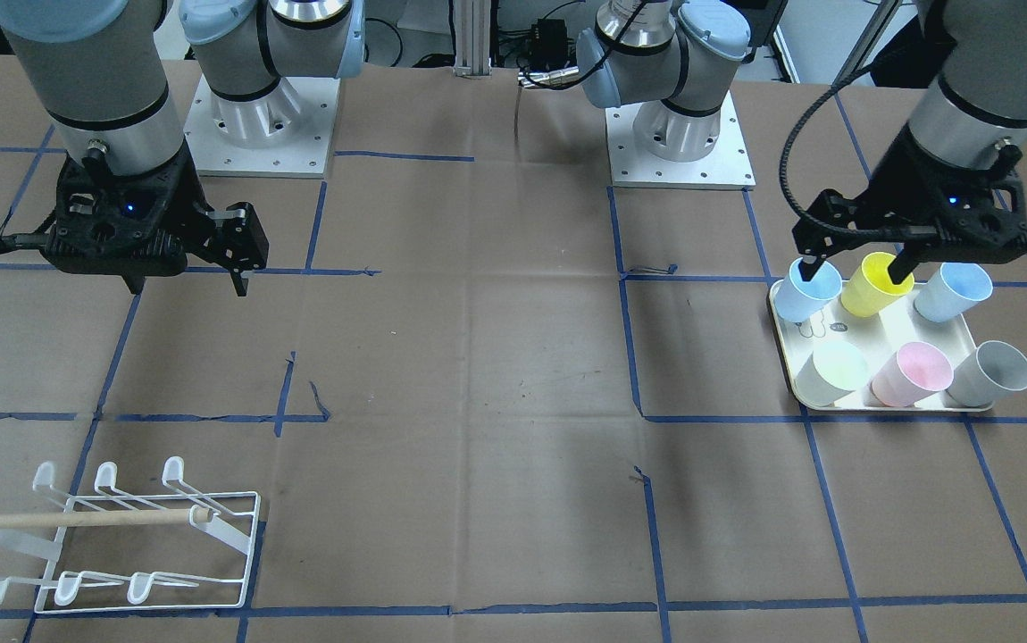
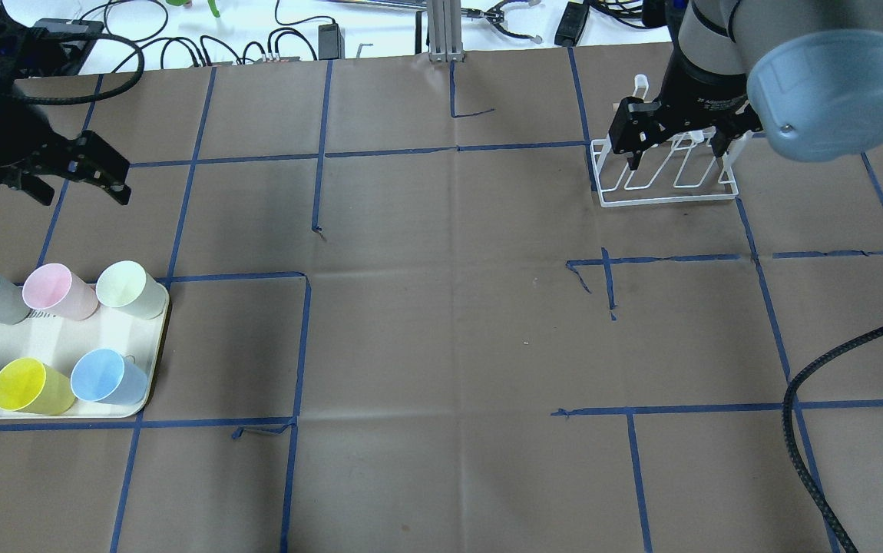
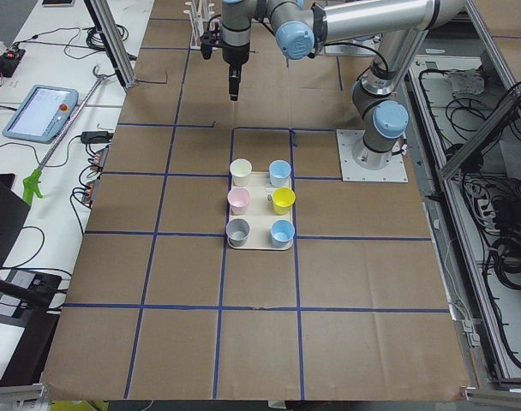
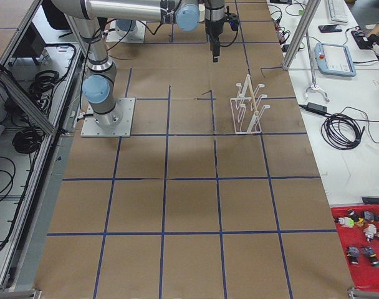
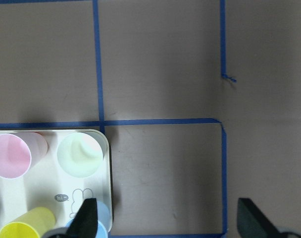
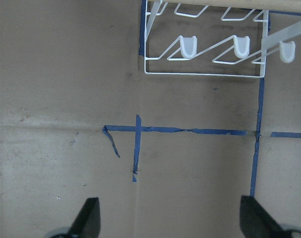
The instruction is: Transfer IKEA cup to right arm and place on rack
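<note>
The paper-covered table (image 2: 441, 322) carries everything. The right arm (image 1: 94, 80) hangs near the white wire rack (image 1: 121, 518), and the left arm (image 1: 987, 80) hangs above the cream tray (image 1: 871, 335). Six cups (image 1: 871, 281) stand on the tray, well apart from the rack. The left gripper (image 5: 170, 218) and the right gripper (image 6: 173, 218) are both spread wide, holding nothing.

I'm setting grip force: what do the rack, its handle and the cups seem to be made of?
The rack looks like white coated metal wire: thin, evenly bent rods with thicker smooth tips. Its handle looks like bare light wood, matte and tan. The cups look like matte pastel plastic, thin-walled, though the pictures cannot confirm that.
</note>
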Available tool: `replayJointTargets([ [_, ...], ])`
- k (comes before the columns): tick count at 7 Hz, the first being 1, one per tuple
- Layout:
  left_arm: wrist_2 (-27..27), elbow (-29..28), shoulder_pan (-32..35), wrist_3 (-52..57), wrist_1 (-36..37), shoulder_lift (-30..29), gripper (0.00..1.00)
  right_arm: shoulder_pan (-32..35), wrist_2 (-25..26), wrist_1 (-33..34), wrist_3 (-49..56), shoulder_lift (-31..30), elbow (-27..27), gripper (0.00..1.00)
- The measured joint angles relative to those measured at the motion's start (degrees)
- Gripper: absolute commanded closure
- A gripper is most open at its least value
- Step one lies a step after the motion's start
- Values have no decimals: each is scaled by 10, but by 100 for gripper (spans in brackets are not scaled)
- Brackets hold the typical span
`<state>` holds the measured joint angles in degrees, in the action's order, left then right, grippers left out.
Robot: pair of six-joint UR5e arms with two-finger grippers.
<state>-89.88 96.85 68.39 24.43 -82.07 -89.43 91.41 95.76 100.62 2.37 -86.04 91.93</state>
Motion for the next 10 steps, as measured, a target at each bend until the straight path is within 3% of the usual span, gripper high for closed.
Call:
replayJointTargets([
  [3, 2, 46, -71, 85, 34, -5, 1, 0, -1, -1, 0, 0, 1, 0],
  [7, 24, 148, -73, 84, 199, -53, 1, 0, -2, -1, -1, -3, 1, 0],
  [10, 26, 166, -69, 82, 247, -109, 1, 0, -3, -1, -2, -3, 1, 0],
])
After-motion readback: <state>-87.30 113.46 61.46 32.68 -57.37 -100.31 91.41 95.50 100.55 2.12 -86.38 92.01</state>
